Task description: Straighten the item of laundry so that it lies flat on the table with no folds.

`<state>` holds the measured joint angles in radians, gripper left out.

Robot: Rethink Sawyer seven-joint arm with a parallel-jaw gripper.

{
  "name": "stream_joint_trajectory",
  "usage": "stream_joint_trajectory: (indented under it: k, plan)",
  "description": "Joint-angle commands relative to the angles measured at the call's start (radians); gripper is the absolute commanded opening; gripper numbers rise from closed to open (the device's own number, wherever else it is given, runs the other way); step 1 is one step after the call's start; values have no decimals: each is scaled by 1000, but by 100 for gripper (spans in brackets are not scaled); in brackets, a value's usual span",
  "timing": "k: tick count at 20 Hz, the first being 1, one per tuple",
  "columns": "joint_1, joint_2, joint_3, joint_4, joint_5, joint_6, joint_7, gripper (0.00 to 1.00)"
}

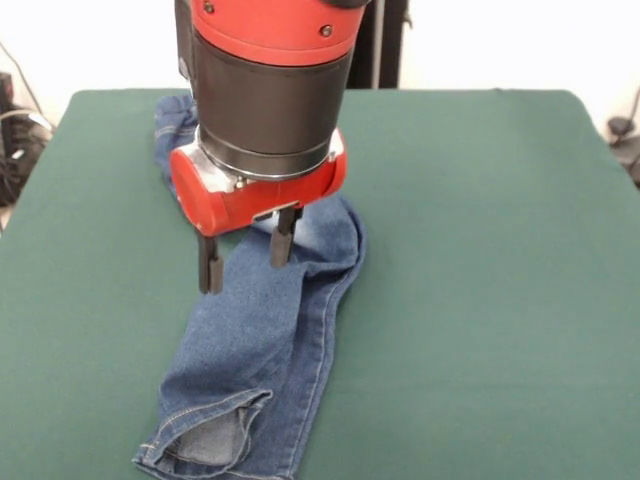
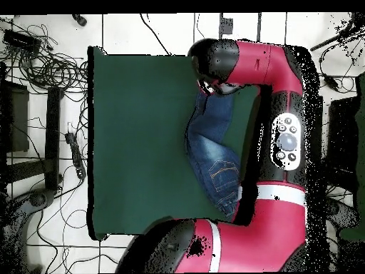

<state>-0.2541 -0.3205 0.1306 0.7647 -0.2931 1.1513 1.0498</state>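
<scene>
Two views | front: pincer [image 1: 246,250] spread, empty, over jeans [image 1: 262,340] | overhead: arm hides pincer

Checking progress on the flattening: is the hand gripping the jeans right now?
No, in the front view the hand hangs open above the jeans, fingers apart and empty.

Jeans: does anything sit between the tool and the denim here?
Nothing visible does. The open tool hangs directly over the jeans, fingertips well clear of the fabric. The tips are not touching the denim.
</scene>
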Motion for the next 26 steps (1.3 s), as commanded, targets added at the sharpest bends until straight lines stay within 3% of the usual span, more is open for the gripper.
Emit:
stream_joint_trajectory:
  k: [1,6,10,15,26]
  plan:
    - [-27,-49,51,355,-4,-171,7,100]
    - [-84,-81,65,475,-19,-303,-12,100]
    - [-110,-78,75,515,-35,-358,-22,100]
    - [-109,-55,85,482,-40,-357,-19,100]
    - [-127,-88,92,524,-26,-325,-18,100]
